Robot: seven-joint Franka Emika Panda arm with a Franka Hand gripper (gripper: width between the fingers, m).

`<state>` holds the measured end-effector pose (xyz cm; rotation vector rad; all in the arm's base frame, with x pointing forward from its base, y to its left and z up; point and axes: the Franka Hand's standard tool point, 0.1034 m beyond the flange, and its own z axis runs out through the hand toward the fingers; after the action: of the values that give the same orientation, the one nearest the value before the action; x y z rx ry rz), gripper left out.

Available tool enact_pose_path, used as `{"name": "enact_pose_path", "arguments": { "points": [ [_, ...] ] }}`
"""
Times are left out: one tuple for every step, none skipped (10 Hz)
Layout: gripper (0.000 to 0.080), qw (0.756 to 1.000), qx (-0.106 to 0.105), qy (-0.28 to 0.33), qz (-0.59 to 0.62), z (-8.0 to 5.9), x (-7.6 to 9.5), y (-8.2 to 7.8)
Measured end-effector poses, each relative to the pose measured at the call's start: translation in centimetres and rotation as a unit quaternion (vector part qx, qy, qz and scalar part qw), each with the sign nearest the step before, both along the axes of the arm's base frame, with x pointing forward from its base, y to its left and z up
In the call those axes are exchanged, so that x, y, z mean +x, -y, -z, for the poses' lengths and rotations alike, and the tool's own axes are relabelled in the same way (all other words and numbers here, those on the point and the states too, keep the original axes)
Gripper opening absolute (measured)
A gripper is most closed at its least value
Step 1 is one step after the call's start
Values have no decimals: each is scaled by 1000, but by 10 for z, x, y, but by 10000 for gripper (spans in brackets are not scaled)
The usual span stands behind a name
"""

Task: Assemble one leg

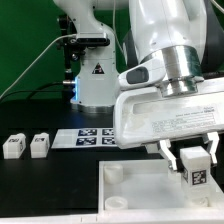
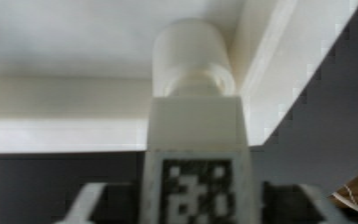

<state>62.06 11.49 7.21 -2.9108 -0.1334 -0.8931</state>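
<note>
My gripper (image 1: 191, 160) is shut on a leg (image 1: 194, 166), a small white block with a black-and-white tag, and holds it over the right part of the large white panel (image 1: 130, 195). In the wrist view the held leg (image 2: 199, 150) stands between my fingers, its rounded peg end pointing at the panel (image 2: 69, 50), close to the panel's raised rim (image 2: 274, 60). Two more legs (image 1: 14, 147) (image 1: 39, 146) lie on the black table at the exterior view's left. A round socket (image 1: 115, 201) shows near the panel's corner.
The marker board (image 1: 85, 138) lies flat on the table behind the panel. The robot's white base (image 1: 97, 75) stands at the back, with cables beside it and a green backdrop.
</note>
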Motion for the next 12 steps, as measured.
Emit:
{"name": "enact_pose_path", "arguments": {
  "points": [
    [366, 1000, 0, 0, 0, 0, 0, 0],
    [561, 1000, 0, 0, 0, 0, 0, 0],
    [624, 1000, 0, 0, 0, 0, 0, 0],
    [624, 1000, 0, 0, 0, 0, 0, 0],
    [644, 1000, 0, 0, 0, 0, 0, 0],
    [644, 1000, 0, 0, 0, 0, 0, 0],
    [649, 1000, 0, 0, 0, 0, 0, 0],
    [649, 1000, 0, 0, 0, 1, 0, 0],
    [649, 1000, 0, 0, 0, 1, 0, 0],
    [649, 1000, 0, -14, -2, 1, -1, 0],
    [649, 999, 0, -53, -7, -12, -3, 0],
    [649, 999, 1, -50, -7, -33, 2, 3]
  ]
}}
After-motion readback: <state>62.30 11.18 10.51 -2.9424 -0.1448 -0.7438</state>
